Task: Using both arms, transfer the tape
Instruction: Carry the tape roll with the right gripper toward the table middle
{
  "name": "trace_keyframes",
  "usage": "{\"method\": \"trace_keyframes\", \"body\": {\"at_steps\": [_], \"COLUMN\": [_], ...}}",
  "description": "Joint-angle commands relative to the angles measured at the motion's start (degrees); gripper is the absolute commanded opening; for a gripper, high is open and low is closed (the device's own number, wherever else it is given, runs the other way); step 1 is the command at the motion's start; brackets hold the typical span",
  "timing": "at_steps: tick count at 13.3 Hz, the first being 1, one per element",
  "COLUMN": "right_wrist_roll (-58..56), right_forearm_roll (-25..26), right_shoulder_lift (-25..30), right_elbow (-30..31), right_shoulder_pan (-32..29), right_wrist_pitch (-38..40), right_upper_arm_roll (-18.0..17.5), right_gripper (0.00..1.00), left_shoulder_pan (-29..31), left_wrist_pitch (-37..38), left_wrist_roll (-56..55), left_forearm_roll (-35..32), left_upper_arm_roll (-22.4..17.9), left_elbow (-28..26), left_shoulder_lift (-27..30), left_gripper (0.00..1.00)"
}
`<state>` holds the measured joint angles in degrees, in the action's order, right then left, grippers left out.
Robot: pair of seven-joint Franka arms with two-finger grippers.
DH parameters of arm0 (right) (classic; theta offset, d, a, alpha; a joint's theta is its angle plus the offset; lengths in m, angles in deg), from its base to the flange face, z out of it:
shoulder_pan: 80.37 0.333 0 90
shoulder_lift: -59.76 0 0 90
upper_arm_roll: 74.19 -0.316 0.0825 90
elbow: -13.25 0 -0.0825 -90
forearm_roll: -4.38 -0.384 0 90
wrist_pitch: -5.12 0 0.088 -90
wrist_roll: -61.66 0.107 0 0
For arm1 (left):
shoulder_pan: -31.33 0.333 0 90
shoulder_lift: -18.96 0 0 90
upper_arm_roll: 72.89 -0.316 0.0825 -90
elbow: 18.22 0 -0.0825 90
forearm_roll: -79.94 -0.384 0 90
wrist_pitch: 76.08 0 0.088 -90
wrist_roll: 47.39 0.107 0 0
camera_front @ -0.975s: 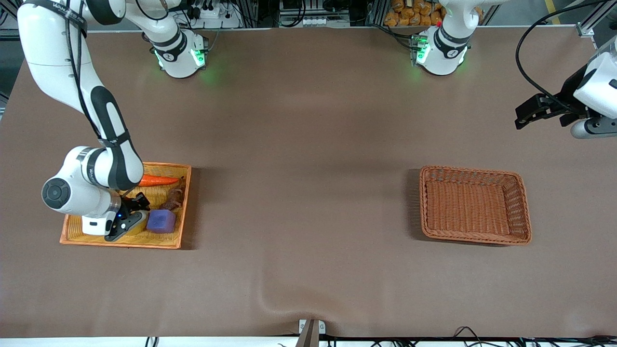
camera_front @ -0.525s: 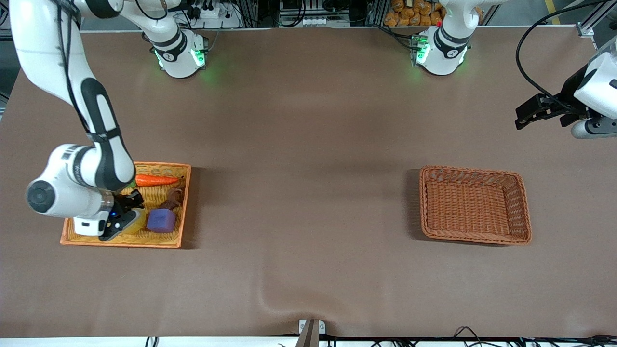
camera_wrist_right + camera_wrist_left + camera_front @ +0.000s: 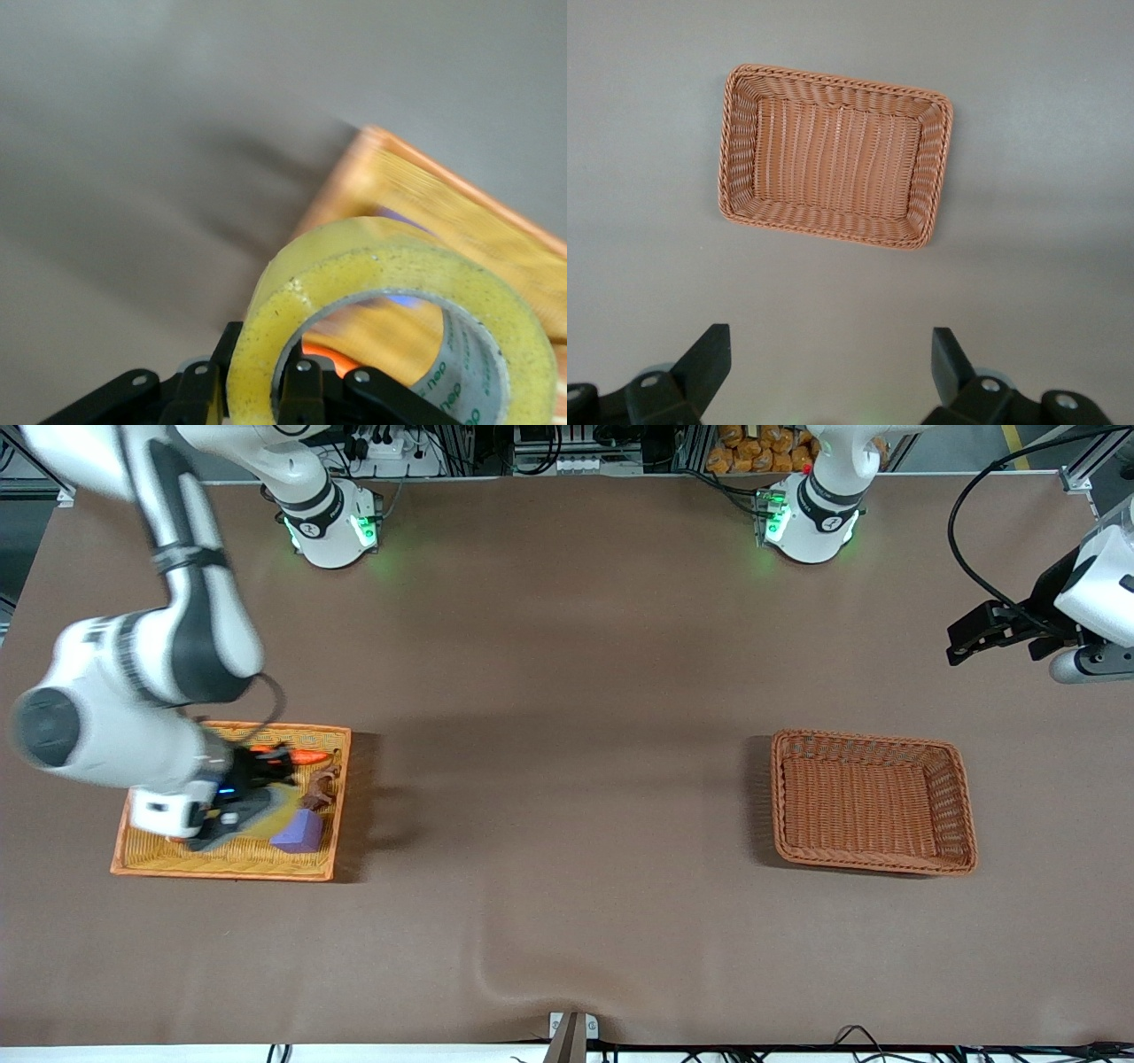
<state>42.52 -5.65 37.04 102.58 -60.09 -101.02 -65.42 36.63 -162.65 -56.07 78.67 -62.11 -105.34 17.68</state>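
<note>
Front view: brown table, two arms, bases along the 12 o'clock edge.
Right gripper [image 3: 237, 813]: over the tray [image 3: 221, 870], at about 8 o'clock from table centre; arm blurred.
Right claw: clamped on the tape, one finger inside the ring and one outside, pinching the wall.
Tape [image 3: 273, 811]: in the right claw, over the tray; yellowish smear at the gripper's tip, partly hidden by it.
Tray: flat orange wicker, at the right arm's end of the table.
Carrot [image 3: 310, 757]: in the tray, along its 12 o'clock rim, half hidden by the gripper.
Cube [image 3: 299, 833]: purple, in the tray, at 5 o'clock from the tape, nearer the camera than the carrot.
Brown item [image 3: 323, 783]: in the tray between carrot and cube; kind, cannot tell.
Basket [image 3: 873, 861]: brown wicker, at 4 o'clock from table centre, toward the left arm's end, well apart from the tray.
Left gripper [image 3: 961, 643]: waits at 2 o'clock from the basket, over bare table by the table edge.
Left claw: fingers wide apart, nothing between them.
Right wrist view: tape [image 3: 372, 266] at the lower right of the frame, grey core with print inside, right gripper [image 3: 252, 379] on its wall, tray [image 3: 443, 195] blurred under it.
Left wrist view: left gripper [image 3: 828, 354] spread, basket [image 3: 833, 78] seen past it on the table.
</note>
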Motion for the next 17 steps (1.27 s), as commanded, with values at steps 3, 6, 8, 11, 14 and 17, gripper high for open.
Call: {"method": "trace_keyframes", "body": {"at_steps": [3, 6, 8, 11, 14, 17], "right_wrist_roll": [35.4, 54.3, 60.4, 67.1, 66.7, 66.6], "right_forearm_roll": [-1.0, -0.9, -1.0, -0.9, -0.9, -0.3], "right_shoulder_lift": [-10.1, -20.0, -24.3, -31.1, -31.3, -27.2], "right_elbow": [-8.5, -12.9, -14.2, -21.2, -21.7, -20.2], "right_shoulder_pan": [20.0, 29.2, 32.0, 33.5, 33.0, 32.3], "right_wrist_pitch": [-5.5, -18.8, -24.3, -27.2, -26.6, -25.2], "right_upper_arm_roll": [0.9, 0.9, 0.5, -1.6, -1.6, -1.0], "right_gripper": [0.0, 0.0, 0.0, 0.0, 0.64, 1.0], "left_shoulder_pan": [0.5, 0.5, 0.4, -0.2, -0.6, -1.2], "left_wrist_pitch": [-1.0, -1.1, -1.4, -1.3, -1.3, -1.8], "left_wrist_roll": [1.4, 1.4, 1.3, 0.2, 0.1, -3.8], "left_forearm_roll": [1.5, 1.5, 1.5, 1.4, 1.4, 1.7], "left_upper_arm_roll": [-0.1, -0.1, -0.1, 0.0, 0.1, 2.1], "left_elbow": [0.1, -0.1, -0.1, -0.9, -1.3, -2.0], "left_shoulder_lift": [0.0, -0.2, -1.0, -1.7, -3.0, -4.3], "left_gripper": [1.0, 1.0, 1.0, 1.0, 1.0, 1.0]}}
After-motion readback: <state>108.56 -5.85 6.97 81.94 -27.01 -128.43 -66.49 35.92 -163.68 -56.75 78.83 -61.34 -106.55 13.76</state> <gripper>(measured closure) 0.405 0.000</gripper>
